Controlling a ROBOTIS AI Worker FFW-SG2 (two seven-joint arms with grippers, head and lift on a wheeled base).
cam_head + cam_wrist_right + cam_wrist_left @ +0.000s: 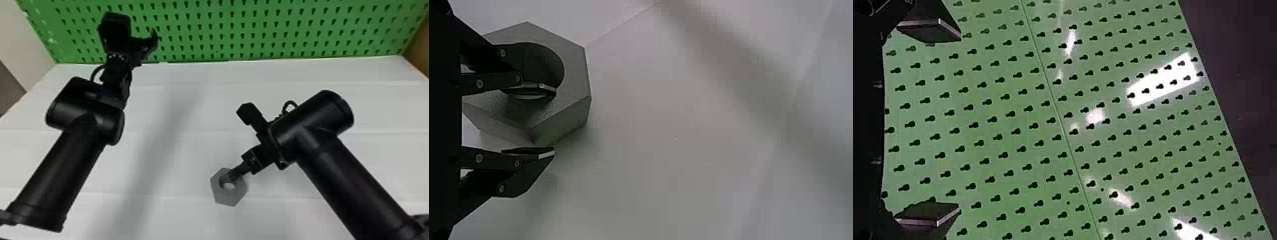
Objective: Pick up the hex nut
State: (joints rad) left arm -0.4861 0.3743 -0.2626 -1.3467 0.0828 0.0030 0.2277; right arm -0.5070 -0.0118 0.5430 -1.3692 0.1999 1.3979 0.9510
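Keep the right gripper (554,121), spread at the far right of the hex nut (573,75), centred over its wall (541,114), then squeeze evenly before lifting

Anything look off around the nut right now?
Nothing stands out: the hex nut lies flat on the white table, no damage visible; the right hand is open, one finger over its hole, the other outside.

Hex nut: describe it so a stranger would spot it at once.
From the green pegboard, come down the white work surface toward the robot. There, by the right gripper's fingertips, lies the hex nut. It is thick, grey and six-sided with a round hole, unlike the black arms.
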